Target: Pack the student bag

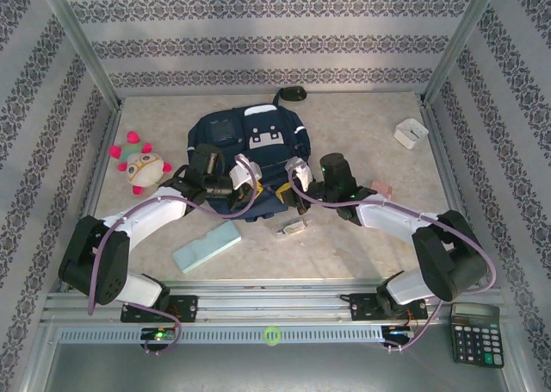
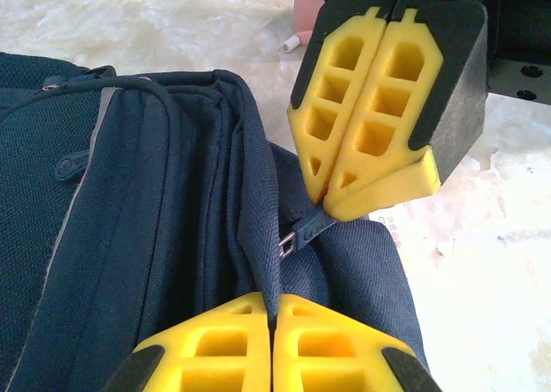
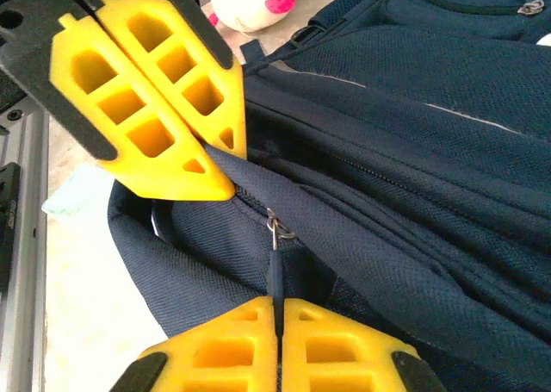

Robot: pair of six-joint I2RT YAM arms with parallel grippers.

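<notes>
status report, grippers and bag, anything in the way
Left gripper shut on the bag fabric edge. Right gripper shut on the zipper pull. Nothing seen blocking.

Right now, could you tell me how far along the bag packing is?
Nothing looks packed: the plush toy, pale blue block and calculator lie outside the student bag. In hand: the left claw pinches the bag's fabric while the right claw grips the zipper pull. Left: open the zip, load the items, close it.

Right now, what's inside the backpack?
Can't see inside. Backpack shows only outer fabric; right gripper pinches its zipper pull. Any contents are covered.
</notes>
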